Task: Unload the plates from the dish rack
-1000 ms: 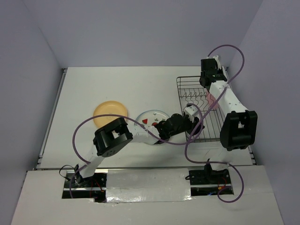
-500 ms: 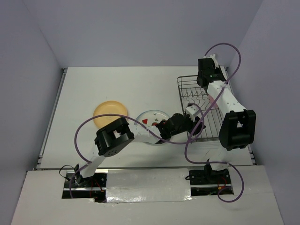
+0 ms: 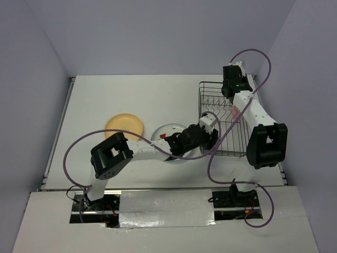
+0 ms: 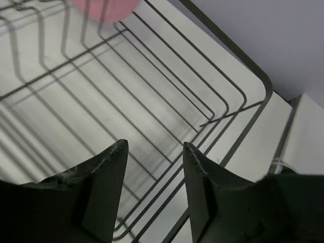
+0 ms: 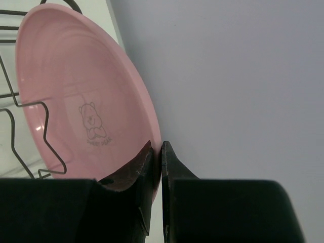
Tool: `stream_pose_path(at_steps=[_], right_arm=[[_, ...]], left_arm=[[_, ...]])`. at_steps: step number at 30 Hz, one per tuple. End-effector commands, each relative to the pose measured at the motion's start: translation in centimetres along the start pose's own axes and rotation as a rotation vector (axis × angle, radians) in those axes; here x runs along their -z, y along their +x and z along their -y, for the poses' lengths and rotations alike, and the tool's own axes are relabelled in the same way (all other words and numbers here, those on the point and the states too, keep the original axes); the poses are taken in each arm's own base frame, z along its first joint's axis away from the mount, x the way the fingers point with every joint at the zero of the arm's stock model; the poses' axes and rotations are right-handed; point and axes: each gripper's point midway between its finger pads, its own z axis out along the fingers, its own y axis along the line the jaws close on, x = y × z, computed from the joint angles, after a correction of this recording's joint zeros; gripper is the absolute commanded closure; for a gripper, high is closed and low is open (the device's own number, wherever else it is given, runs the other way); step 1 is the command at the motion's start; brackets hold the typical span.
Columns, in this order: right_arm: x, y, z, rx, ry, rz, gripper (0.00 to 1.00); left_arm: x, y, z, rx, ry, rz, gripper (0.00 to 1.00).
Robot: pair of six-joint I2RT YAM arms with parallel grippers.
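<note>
The yellow plate point(image 3: 124, 126) and the white plate point(image 3: 169, 136) lie out near the middle of the table point(image 3: 131, 95), and only the pink plate point(image 5: 76, 91) is left in the dish rack point(image 3: 231, 142) by the right edge, pinched by the right gripper point(image 5: 158, 149), while the left gripper point(image 4: 154, 147) is open and empty.

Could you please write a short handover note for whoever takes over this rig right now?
Left gripper: open and empty, pointing into the dish rack.
Right gripper: shut on the rim of the pink plate, which stands in the rack.
Done: the yellow plate and the white plate lie flat on the table, left of the rack.
Left: lift the pink plate out and set it on the table.
</note>
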Motion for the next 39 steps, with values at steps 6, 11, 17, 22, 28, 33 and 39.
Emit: stream_pose_path(at_steps=[6, 11, 17, 22, 28, 33, 39], right_arm=[[0.1, -3.1, 2.7, -0.155, 0.045, 0.096, 1.00], [0.3, -2.9, 3.0, -0.169, 0.035, 0.108, 1.00], [0.7, -2.8, 2.9, -0.186, 0.013, 0.120, 1.00], [0.8, -2.8, 2.7, -0.196, -0.005, 0.124, 1.00], [0.8, -2.6, 2.5, -0.204, -0.014, 0.122, 1.00], [1.4, -2.9, 2.2, -0.202, -0.015, 0.118, 1.00], [1.9, -3.5, 2.1, -0.201, -0.010, 0.115, 1.00]], left_arm=[[2.3, -6.9, -6.8, 0.001, -0.302, 0.022, 0.31], [1.3, -7.1, -10.6, 0.031, -0.363, -0.011, 0.25], [-0.9, -5.4, -12.6, 0.036, -0.437, -0.090, 0.26], [-2.2, -2.8, -13.3, 0.082, -0.442, -0.137, 0.39], [-3.7, -0.9, -12.4, 0.116, -0.381, -0.192, 1.00], [-4.5, -1.8, -10.8, 0.117, -0.350, -0.182, 1.00], [-4.6, -2.7, -8.9, 0.117, -0.341, -0.160, 1.00]])
